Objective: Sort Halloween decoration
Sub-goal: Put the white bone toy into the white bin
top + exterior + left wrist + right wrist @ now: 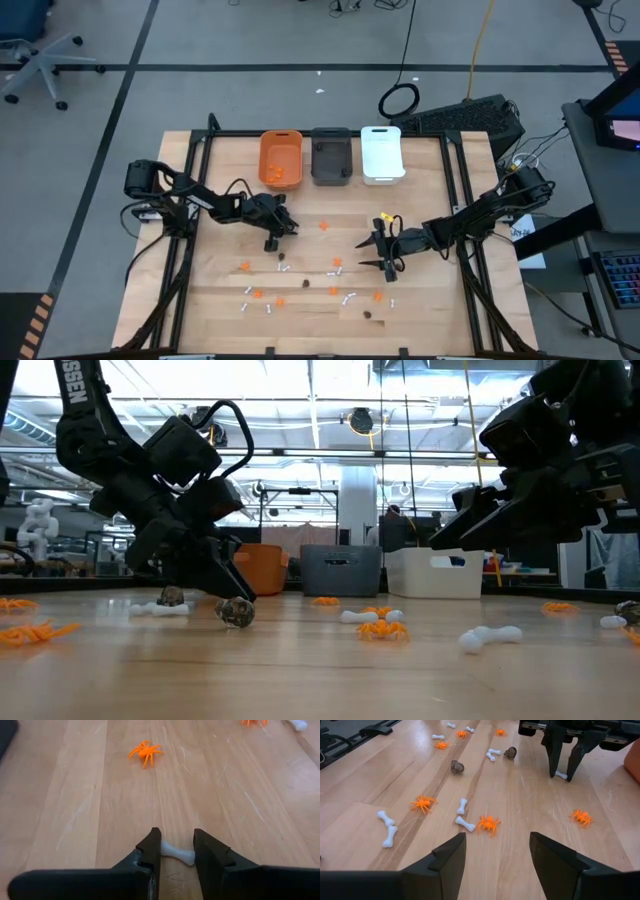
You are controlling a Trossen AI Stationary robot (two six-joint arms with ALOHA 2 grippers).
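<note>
- Left gripper [177, 851] down at the table [220, 300], fingers straddling a small white bone [175, 852] and closed on it, pinching it; bone lying flat on the wood between the fingertips, crosswise to them.
- Could roll or skid out of the fingers: round ends, slick wood, gripped end to end.
- Caught at both ends instead of the middle, could swing or drop on the lift.
- Could scrape fingertips into the wood, since they stand right at the surface.
- Right gripper [496, 851] spread wide and empty, hovering above the right half of the table, aimed across the scattered pieces.
- Could crowd the left arm if both reach for the middle at once; the left gripper already shows at the upper right in the right wrist view.
- Rest of the decoration strewn over the front half of the table: orange spiders [422, 802], more bones [465, 823], dark lumps [457, 767], several lying close together.
- Could knock neighbours aside on any low sweep, especially the spider and bone lying just beside each other in front of the right gripper.
- Three bins along the far edge: orange bin [281, 158], grey bin [331, 156], white bin [381, 154], side by side and touching or nearly so.
- Could drop the bone into the wrong bin: white one farthest from the left arm, the reach passing over the other two.
- Could release early or off the rim, sending the piece bouncing off the table.
</note>
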